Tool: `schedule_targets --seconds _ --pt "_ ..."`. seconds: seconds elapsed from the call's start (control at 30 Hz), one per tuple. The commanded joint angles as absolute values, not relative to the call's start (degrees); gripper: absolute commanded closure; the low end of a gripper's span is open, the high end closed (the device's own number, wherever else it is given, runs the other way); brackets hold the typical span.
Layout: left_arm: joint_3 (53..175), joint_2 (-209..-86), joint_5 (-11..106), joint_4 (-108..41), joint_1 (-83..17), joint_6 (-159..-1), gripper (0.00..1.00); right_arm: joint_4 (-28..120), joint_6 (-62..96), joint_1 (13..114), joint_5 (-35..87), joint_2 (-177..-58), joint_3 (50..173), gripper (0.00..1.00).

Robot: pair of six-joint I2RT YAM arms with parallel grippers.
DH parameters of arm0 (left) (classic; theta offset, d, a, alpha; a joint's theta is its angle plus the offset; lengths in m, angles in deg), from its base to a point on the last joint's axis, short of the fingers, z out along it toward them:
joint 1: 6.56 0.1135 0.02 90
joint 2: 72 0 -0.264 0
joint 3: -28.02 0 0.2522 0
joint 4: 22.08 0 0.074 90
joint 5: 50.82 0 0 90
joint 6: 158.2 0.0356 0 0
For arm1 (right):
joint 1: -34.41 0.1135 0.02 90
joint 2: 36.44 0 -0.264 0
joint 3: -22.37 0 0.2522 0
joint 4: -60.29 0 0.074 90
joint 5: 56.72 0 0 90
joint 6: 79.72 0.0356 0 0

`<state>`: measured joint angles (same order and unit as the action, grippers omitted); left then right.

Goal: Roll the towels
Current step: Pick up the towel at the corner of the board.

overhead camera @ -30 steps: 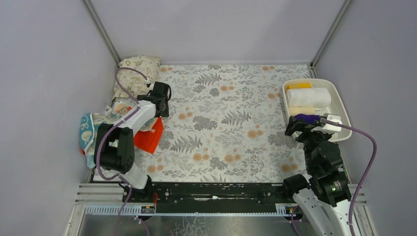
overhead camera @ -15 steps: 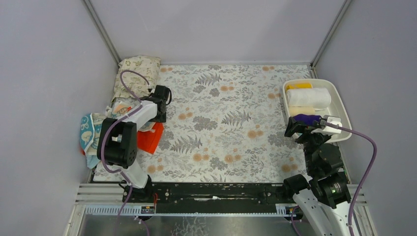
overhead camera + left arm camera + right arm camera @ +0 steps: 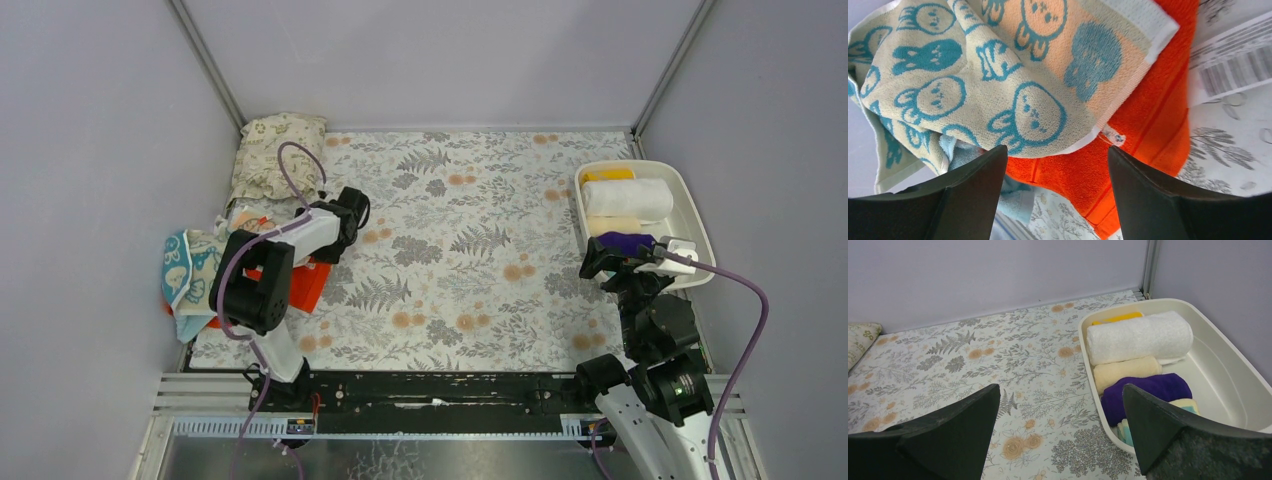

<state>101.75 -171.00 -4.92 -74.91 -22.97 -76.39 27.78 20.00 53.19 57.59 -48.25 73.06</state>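
Left gripper (image 3: 1055, 152) spread, empty, over printed towel (image 3: 1013, 90) overlapping orange towel (image 3: 1148, 125) at left edge of mat (image 3: 470, 260). Pinch one free corner only, drag flat onto mat before rolling. Right gripper (image 3: 1060, 390) spread, idle by tray (image 3: 1168, 302) holding rolled towels (image 3: 1138, 337)

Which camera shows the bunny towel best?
The left wrist view: the cream terry towel with teal bunny prints covers the upper left of the frame. The top view shows only a small crumpled bit; the right wrist view shows none.
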Motion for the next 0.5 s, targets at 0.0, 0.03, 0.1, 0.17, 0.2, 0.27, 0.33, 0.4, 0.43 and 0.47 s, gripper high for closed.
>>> schedule_targets --seconds 0.0,0.03,0.1,0.17,0.2,0.27,0.33,0.4,0.43,0.47 --pt "101.21 -174.56 -11.71 -78.39 -23.08 -77.90 0.27 30.88 20.36 53.43 57.69 -47.51 72.97 0.01" --pt "101.56 -175.39 -12.50 -78.53 -23.06 -78.04 0.28 30.88 20.26 53.42 57.73 -47.49 72.96 0.01" --pt "102.19 -177.32 -14.59 -78.85 -23.08 -78.11 0.28 30.88 20.27 53.43 57.82 -47.43 72.92 0.01" --pt "103.14 -179.92 -16.69 -79.28 -23.09 -78.21 0.30 30.87 20.29 53.43 57.96 -47.34 72.87 0.01" --pt "103.84 -180.89 -18.06 -79.26 -23.09 -78.22 0.31 30.88 20.29 53.44 58.06 -47.26 72.88 0.01" --pt "104.64 -182.81 -19.67 -79.05 -23.02 -78.14 0.33 30.89 20.11 53.45 58.12 -47.25 72.79 0.01" --pt "105.40 -184.45 -21.62 -78.66 -23.00 -77.79 0.35 30.92 20.15 53.42 58.15 -47.25 72.78 0.01" --pt "106.32 -185.73 -23.94 -78.48 -22.92 -77.85 0.39 30.97 20.19 53.45 58.16 -47.25 72.74 0.01" --pt "106.69 -186.05 -24.95 -78.55 -22.77 -77.89 0.42 30.95 20.18 53.47 58.17 -47.32 72.71 0.01" --pt "107.11 -186.05 -25.88 -78.49 -22.70 -78.00 0.45 30.97 20.20 53.47 58.21 -47.33 72.70 0.01"
